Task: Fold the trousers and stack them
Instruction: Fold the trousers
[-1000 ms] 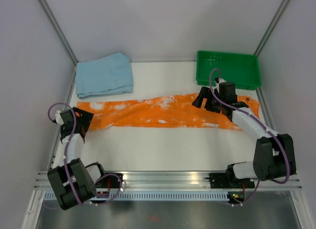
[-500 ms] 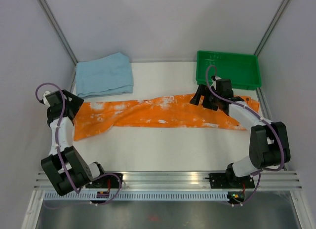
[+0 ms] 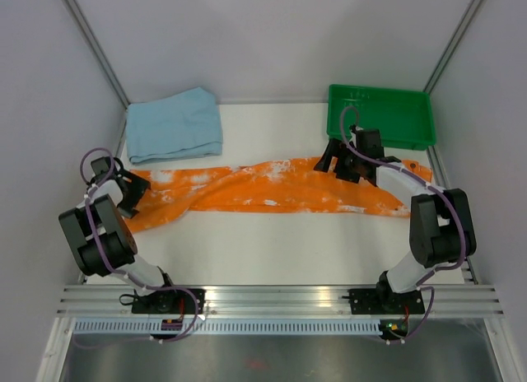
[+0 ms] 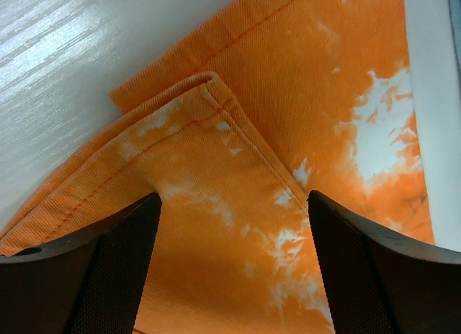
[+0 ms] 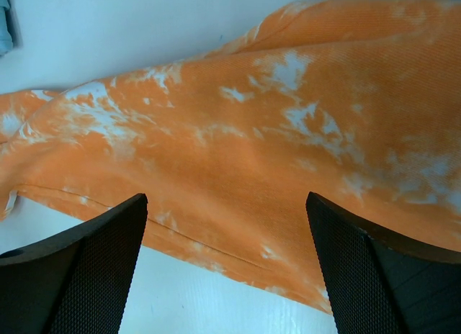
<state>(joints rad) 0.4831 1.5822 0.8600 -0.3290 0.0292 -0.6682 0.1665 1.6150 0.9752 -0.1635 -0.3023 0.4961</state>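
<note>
The trousers [image 3: 272,188] lay as a long strip running left to right across the tabletop [image 3: 272,246]. From above, the left gripper [image 3: 132,193] sat over their left end and the right gripper [image 3: 336,161] near their right end. A blue towel [image 3: 174,125] and a green tray [image 3: 380,90] lay farther back, out of the way. In the left wrist view, the jaws were spread over a doubled corner of the orange fabric. In the right wrist view, the jaws were spread above flat fabric.

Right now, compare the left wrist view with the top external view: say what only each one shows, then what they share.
Only the left wrist view: the stitched hem corner of the trousers, one layer over another, framed by the open left gripper. Only the top external view: the trousers' whole length on the table, the green tray, the light blue cloth, and the open right gripper above their right part. Both: orange, white-blotched fabric with the left gripper at its left end.
</note>
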